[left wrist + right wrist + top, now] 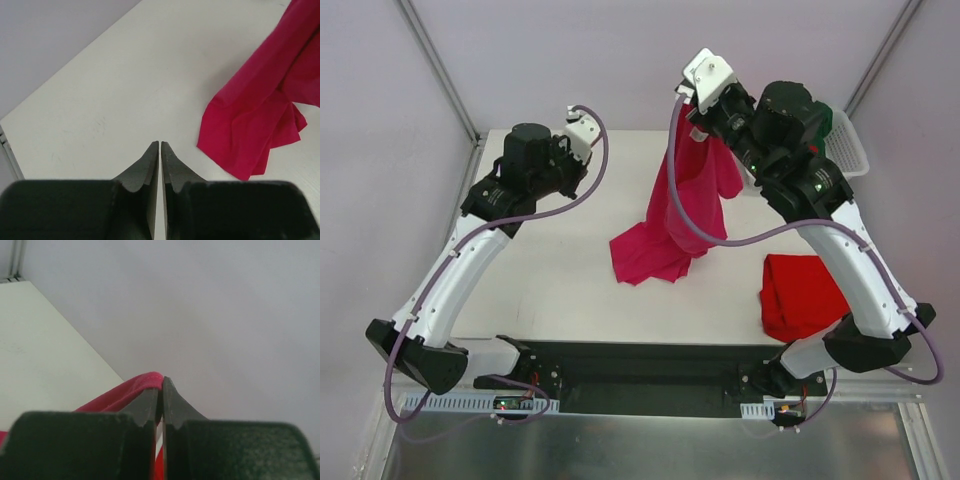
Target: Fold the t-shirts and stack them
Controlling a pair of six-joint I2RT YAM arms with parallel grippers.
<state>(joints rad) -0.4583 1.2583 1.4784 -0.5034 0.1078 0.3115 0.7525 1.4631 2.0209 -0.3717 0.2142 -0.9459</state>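
The right pincer (161, 382) is pressed together on a fold of the magenta-pink t-shirt (655, 250), holding it up at the upper centre of the overhead frame. The shirt hangs down from that pinch in a long drape, and its lower part lies crumpled on the table (550, 270) at the centre of the frame.

The left pincer (160, 145) is pressed together with nothing between its fingers. It hovers over bare table at the upper left, apart from the cloth; in its own wrist view the pink shirt lies at the right of the frame.

1 red t-shirt (800, 295) lies folded on the table at the lower right, beside the right arm. A white basket (850, 150) stands at the upper right, partly hidden behind that arm.
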